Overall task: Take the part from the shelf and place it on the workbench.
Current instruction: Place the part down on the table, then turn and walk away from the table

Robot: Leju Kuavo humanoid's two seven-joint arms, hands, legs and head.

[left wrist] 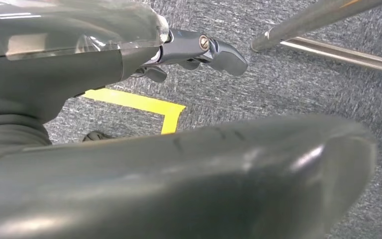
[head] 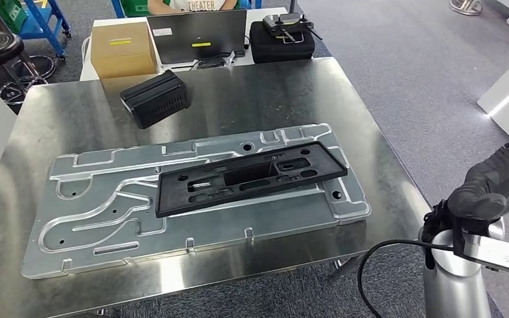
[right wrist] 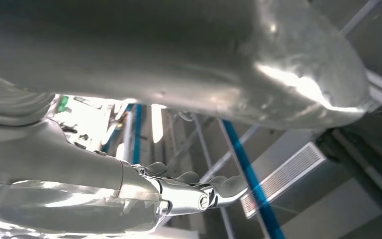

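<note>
Black part lies on the workbench; both hands' fingers empty, apart; shirt reads "THEATER"

The stainless-steel workbench carries a large machined aluminium plate lying flat across its middle. A black rectangular frame part rests diagonally on that plate. A black ribbed box sits directly on the bench surface near the far edge.
</note>
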